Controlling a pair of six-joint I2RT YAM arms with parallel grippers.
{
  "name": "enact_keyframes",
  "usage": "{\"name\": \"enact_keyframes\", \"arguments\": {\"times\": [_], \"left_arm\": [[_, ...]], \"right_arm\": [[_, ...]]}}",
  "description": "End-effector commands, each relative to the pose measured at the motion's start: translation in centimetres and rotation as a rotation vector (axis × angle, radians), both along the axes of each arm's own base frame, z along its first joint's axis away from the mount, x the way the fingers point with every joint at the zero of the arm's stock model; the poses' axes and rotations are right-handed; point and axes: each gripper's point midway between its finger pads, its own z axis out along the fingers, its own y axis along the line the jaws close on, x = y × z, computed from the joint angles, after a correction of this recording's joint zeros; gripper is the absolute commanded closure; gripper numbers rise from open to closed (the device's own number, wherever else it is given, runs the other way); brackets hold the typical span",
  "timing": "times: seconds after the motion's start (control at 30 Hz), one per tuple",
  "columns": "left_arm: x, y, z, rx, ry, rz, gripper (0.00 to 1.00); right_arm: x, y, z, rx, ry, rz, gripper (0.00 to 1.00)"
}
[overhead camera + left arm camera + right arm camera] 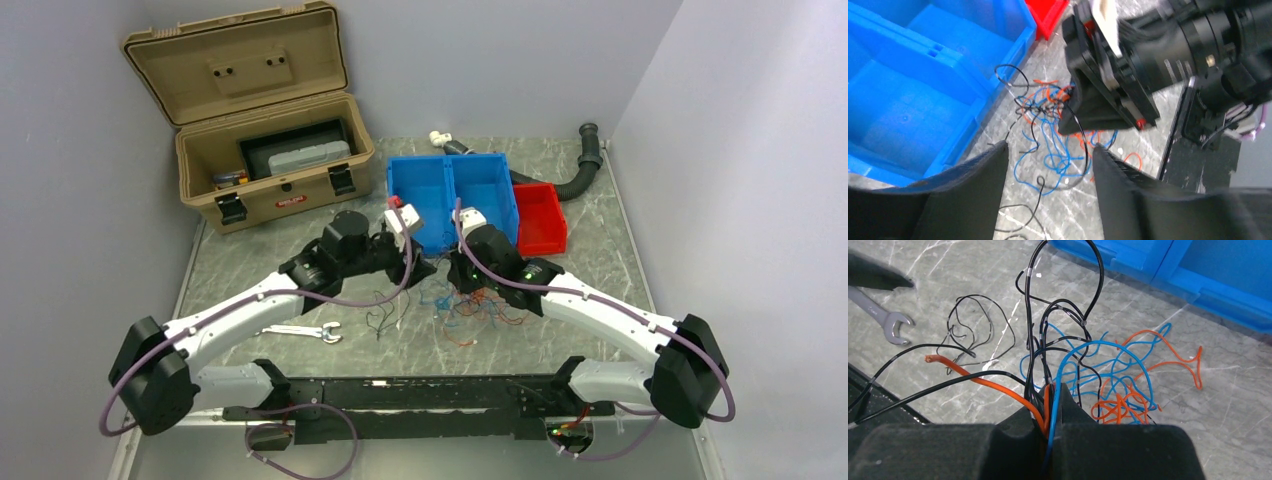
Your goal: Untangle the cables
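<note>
- Grey marble-patterned table, shut in by plain pale walls on three sides.
- Right gripper: fingers pressed together, pinching orange, blue and black strands of the cables between the pads.
- From that pinch the wires fan out over the tabletop. Black loops reach towards the blue bin, and blue and orange coils lie in a knot to the right.
- Left gripper: fingers spread wide with a loop of black wire between them, hovering over the bunch and facing the right gripper.
- One loose black wire curls apart on the left, near an open-ended wrench.
- The bunch lies just in front of the two-compartment blue bin's near wall. A smaller red bin sits against that bin's right side.
- Bare tabletop shows to the right of the wires and towards the black rail at the near edge.
- A tan hard case stands open at the back left; its red front label is too small to read.
- A black corrugated hose curves along the back right corner.
</note>
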Motion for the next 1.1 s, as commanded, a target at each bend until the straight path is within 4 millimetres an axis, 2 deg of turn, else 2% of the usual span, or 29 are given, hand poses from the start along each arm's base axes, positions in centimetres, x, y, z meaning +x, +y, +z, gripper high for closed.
{"name": "enact_keyframes", "arguments": {"times": [0.0,0.03,0.1,0.13,0.17,0.2,0.33,0.47,0.53,0.6,0.67,0.73,0.9,0.97,1.07], "left_arm": [[2.6,-1.2,2.6,-0.009,-0.083,0.052,0.48],[2.7,-1.5,2.6,-0.009,-0.080,0.046,0.63],[2.9,-1.6,2.4,0.000,-0.066,0.053,0.97],[3.1,-1.3,2.2,0.005,-0.052,0.081,1.00],[3.4,-0.8,2.1,0.008,-0.042,0.118,1.00],[3.7,-0.2,2.1,0.009,-0.041,0.153,1.00],[3.5,2.2,3.9,-0.046,-0.074,0.223,1.00],[3.0,3.8,5.1,-0.064,-0.088,0.252,1.00],[2.8,4.3,5.5,-0.064,-0.091,0.261,1.00],[3.3,5.4,5.0,-0.030,-0.071,0.325,1.00],[4.7,7.8,4.4,0.009,-0.032,0.467,1.00],[6.2,12.1,3.5,0.017,0.050,0.693,1.00],[7.1,20.2,1.7,-0.053,0.154,0.994,1.00],[6.9,22.8,0.9,-0.054,0.181,1.097,1.00],[6.4,24.2,0.1,-0.058,0.219,1.156,1.00]], "right_arm": [[0.4,1.0,1.9,0.057,-0.027,0.014,1.00],[0.4,0.9,1.8,0.052,-0.028,0.008,0.99],[0.4,0.4,1.3,0.033,-0.024,-0.005,0.88],[0.4,0.0,0.9,0.018,-0.022,-0.021,0.73],[0.5,-0.5,0.5,0.003,-0.021,-0.046,0.62],[0.6,-1.1,-0.1,-0.015,-0.020,-0.074,0.61],[0.9,-4.0,-2.8,-0.087,-0.003,-0.205,0.86],[0.4,-5.1,-5.1,-0.122,0.049,-0.238,0.91],[0.4,-5.2,-5.4,-0.115,0.050,-0.244,0.93],[0.6,-5.9,-5.4,-0.122,0.046,-0.281,0.94],[1.1,-7.6,-5.5,-0.155,0.043,-0.368,0.94],[1.7,-10.2,-5.5,-0.187,0.039,-0.503,0.94],[1.9,-15.6,-5.5,-0.163,0.066,-0.778,0.92],[1.7,-17.3,-5.0,-0.125,0.055,-0.882,0.91],[1.1,-20.0,-4.4,-0.102,0.023,-1.030,0.87]]}}
